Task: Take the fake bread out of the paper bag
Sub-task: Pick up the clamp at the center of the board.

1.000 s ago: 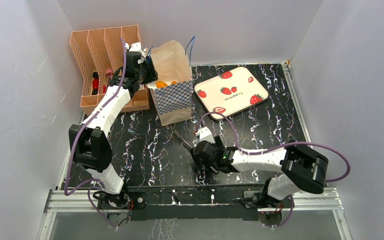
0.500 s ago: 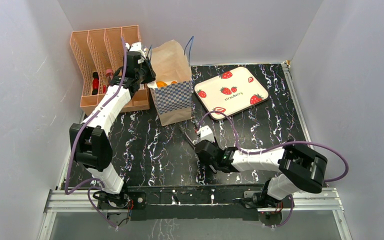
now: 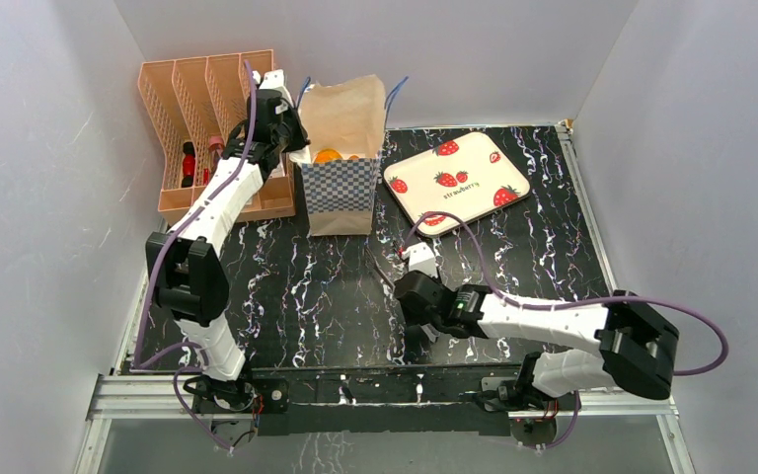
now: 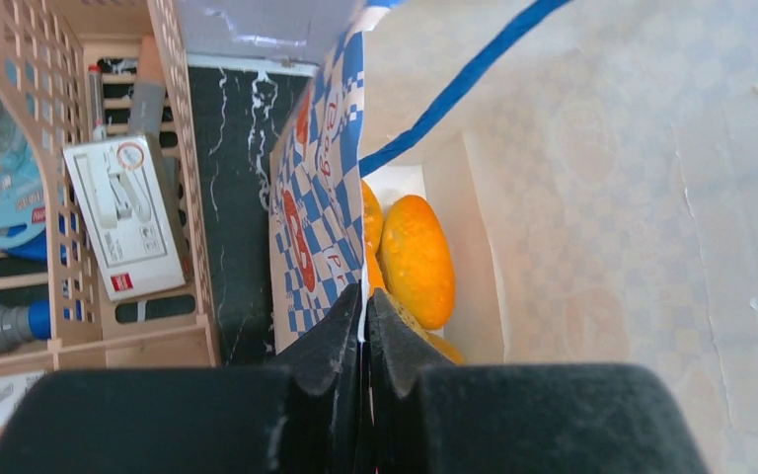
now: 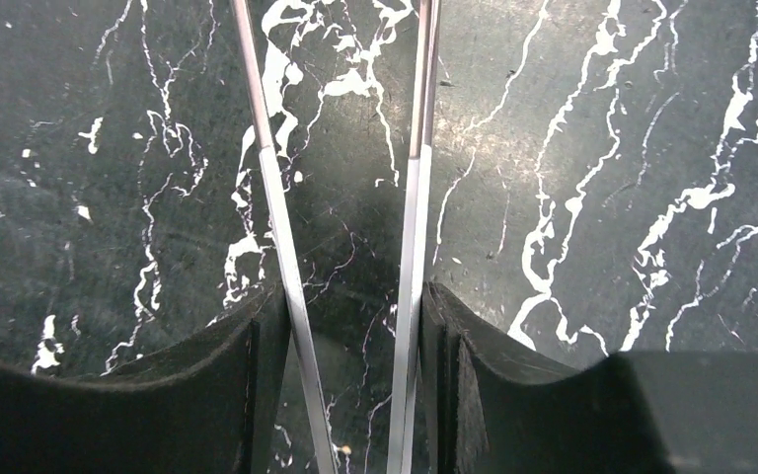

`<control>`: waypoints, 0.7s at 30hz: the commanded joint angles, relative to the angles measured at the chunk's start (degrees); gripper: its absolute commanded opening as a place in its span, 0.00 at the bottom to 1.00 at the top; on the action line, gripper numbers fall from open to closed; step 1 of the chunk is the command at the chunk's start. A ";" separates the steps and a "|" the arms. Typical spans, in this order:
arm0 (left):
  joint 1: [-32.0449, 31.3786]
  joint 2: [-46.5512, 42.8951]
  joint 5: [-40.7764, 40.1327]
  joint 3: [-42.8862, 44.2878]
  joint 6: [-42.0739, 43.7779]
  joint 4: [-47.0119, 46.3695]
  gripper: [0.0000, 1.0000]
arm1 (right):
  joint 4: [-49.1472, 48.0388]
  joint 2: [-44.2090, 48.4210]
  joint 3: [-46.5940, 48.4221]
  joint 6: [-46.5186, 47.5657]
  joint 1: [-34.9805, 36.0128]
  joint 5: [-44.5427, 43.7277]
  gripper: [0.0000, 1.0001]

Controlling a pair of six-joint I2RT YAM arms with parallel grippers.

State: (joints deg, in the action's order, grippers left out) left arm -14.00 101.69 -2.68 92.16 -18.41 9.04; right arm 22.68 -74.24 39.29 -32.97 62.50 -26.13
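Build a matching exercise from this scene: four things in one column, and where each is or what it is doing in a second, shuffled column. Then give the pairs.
Column 1
1. left end effector
2. right end effector
3. fake bread
4. strawberry tray

Column 2
A. lying inside the paper bag
B. flat on the table, to the right of the bag
C. closed on the bag's rim
D. closed on metal tongs

Pairs: 1-C, 2-D, 3-A, 4-B
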 commanded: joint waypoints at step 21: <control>-6.34 19.00 -13.07 30.36 24.99 -5.42 0.00 | 19.73 10.79 10.42 -10.02 -0.25 -7.19 0.01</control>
State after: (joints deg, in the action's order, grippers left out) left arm -17.50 120.79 -11.49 119.85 -1.93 8.62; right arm 41.45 -65.28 44.82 -41.69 62.50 -29.19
